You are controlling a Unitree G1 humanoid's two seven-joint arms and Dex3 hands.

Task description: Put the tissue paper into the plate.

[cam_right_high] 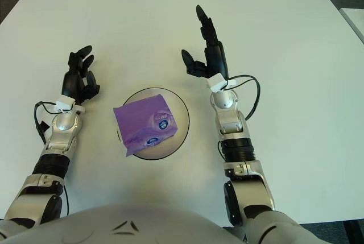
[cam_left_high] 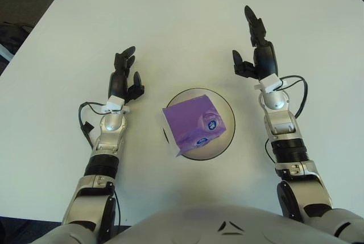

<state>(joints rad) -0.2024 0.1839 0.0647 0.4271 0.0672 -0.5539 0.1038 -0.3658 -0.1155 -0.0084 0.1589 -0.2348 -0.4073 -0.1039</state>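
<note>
I see the purple tissue paper pack (cam_left_high: 192, 125) lying in the plate (cam_left_high: 223, 103) at mid-surface (cam_left_high: 170, 33). My left hand (cam_left_high: 124, 78) shows left of the plate, fingers loosely spread, holding nothing. My right hand (cam_left_high: 257, 48) shows right of the plate, fingers extended, empty.

Purple tissue pack (cam_right_high: 145, 124) inside plate (cam_right_high: 181, 110) — both hands apart.
</note>
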